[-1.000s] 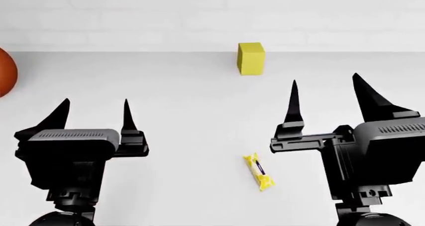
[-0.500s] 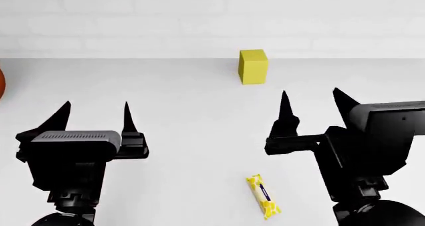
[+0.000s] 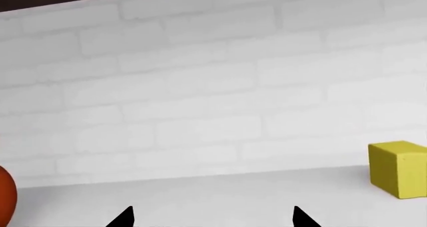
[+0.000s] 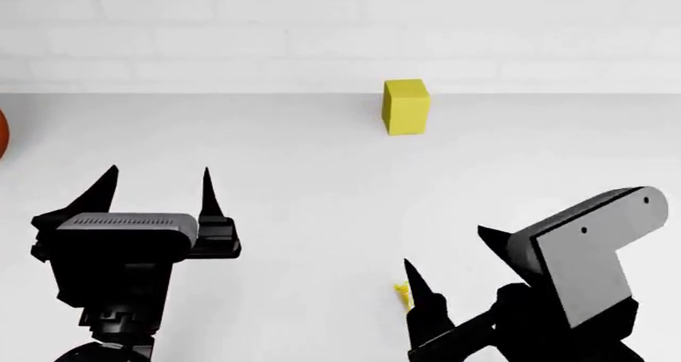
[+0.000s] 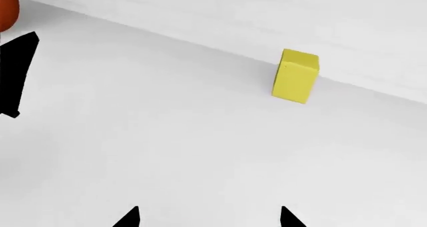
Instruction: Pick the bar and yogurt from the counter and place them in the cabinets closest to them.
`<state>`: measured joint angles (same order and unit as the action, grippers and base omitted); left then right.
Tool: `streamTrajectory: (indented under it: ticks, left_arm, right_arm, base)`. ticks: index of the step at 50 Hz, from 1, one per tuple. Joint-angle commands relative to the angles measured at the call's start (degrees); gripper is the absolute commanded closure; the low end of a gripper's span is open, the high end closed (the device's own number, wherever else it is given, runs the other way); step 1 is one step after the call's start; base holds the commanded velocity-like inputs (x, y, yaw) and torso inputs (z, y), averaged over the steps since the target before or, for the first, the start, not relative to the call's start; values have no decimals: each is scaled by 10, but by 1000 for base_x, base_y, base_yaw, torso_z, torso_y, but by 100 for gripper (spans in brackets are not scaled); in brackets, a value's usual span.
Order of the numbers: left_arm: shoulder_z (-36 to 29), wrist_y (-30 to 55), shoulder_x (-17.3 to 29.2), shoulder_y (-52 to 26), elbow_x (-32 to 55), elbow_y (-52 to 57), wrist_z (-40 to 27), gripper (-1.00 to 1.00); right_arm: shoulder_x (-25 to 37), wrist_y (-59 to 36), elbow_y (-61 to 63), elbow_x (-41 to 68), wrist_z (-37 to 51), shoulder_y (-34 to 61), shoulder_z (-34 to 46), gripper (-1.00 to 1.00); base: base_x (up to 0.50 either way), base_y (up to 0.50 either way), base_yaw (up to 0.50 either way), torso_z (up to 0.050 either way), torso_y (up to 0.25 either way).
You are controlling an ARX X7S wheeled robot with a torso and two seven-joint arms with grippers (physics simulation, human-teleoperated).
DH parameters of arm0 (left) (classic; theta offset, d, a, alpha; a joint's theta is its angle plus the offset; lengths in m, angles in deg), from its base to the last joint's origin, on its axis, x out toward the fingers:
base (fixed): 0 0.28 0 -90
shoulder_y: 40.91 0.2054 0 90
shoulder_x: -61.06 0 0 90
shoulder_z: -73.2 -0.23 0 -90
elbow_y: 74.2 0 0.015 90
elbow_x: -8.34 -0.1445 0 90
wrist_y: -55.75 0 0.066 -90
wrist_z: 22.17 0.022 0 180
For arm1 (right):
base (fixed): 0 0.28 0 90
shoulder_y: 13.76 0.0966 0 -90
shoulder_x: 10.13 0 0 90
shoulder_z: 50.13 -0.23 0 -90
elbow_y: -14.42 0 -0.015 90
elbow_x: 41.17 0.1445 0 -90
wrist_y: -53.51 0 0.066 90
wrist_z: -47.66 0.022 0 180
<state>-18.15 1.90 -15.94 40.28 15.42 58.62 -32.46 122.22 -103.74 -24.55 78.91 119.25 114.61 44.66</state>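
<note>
Right hand [image 4: 452,270]: released, both fingers spread and nothing between them, carried high at the near right of the table [image 4: 319,186] in the head view. The bar [image 4: 401,293] lies just beside the inner finger, on its left side and slightly nearer the robot; only a small yellow sliver shows, the rest hidden behind the finger and wrist, so its long axis cannot be read with confidence from this moment. The right wrist view shows bare table ahead of the fingertips and no bar, which suggests the bar sits under or behind the hand rather than in front of it. Left hand [image 4: 159,188]: also released, 2 fingers apart, empty, hovering well to the left and clearly farther from the bar; the right arm is the nearer 1. Judgement: the coming move turns on bringing the right hand back and slightly left so the fingers straddle the bar. Other items: 1 plain yellow block [image 4: 406,105] stands upright by the white brick wall [image 3: 200,87], well apart from both hands; an orange-red round object [image 4: 3,135] shows at the far left edge. Neither obstructs the approach. No yogurt is in view; a cabinet's dark edge shows at the top left of the left wrist view.
</note>
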Motion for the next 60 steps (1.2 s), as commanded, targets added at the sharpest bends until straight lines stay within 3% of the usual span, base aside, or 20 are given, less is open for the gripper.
streamTrajectory:
  ticks: [1,20,56,57,60]
  left_arm:
    - [2,-6,4,5,6,-4,0,-100]
    - [0,-20,6,8,13,-21,-2,-100]
    - [-10,-25,18,15,19,-27,-9,-100]
    - [-10,-25,18,15,19,-28,-9,-100]
    - [-12,-26,19,14,18,-29,-10,-100]
  right_arm:
    - [35,19,-62,104,81,31,107,-100]
    - [-27,-11,-124,-14,-25,-51,80,-100]
    - [-40,-40,-145,-136,-121,-141,65,-100]
    - [-39,-40,-143,-135,-119,-138,65,100]
    - [-34,-40,-139,-129,-108,-125,69,100]
  base:
    - [0,0,0,0,0]
    - [0,0,0,0,0]
    - [0,0,0,0,0]
    - [0,0,0,0,0]
    - [0,0,0,0,0]
